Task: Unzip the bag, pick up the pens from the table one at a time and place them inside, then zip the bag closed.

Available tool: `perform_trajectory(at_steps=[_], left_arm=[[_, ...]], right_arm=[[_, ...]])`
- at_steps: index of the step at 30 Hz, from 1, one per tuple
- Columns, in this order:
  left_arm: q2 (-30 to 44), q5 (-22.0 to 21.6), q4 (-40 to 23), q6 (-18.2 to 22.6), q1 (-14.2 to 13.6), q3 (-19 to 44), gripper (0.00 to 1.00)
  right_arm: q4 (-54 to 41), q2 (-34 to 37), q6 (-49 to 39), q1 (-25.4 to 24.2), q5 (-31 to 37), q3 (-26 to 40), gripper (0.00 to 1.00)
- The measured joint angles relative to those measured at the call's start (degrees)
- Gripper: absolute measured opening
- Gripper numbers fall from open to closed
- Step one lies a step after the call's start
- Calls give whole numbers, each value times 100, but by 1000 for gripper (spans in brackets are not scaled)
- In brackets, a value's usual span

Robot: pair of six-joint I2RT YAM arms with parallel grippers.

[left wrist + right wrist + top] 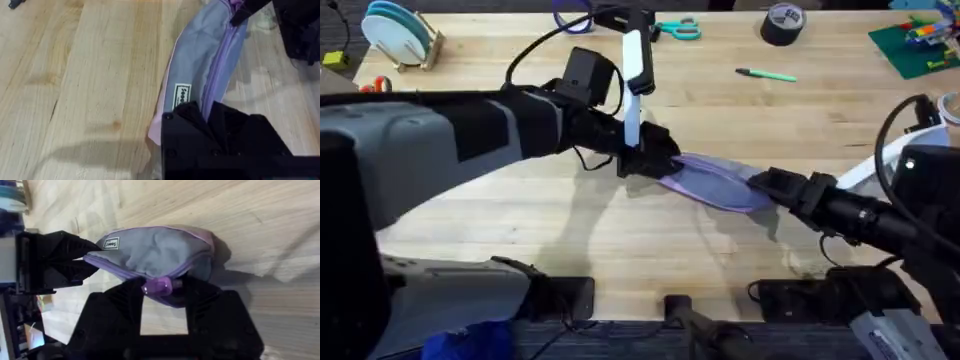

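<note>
Lying mid-table: bag, one end held
L gripper: clamps label end
R gripper: closing on zip pull
Pen: far side, open wood around
Table: near edge free

Light wooden plank table, grain visible; lavender bag at centre, green pen upper right, teal scissors top centre, black tape roll beside, plate rack upper left, green brick baseplate top right
</note>
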Motion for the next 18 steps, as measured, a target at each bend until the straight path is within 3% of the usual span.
perform_trajectory(at_steps=[10, 18], left_arm=[[0, 0, 0, -2, -22, 0, 43], [-1, -2, 2, -1, -26, 0, 43]], right_arm=[[40, 0, 0, 2, -193, 0, 51], [90, -1, -2, 2, -195, 0, 32]])
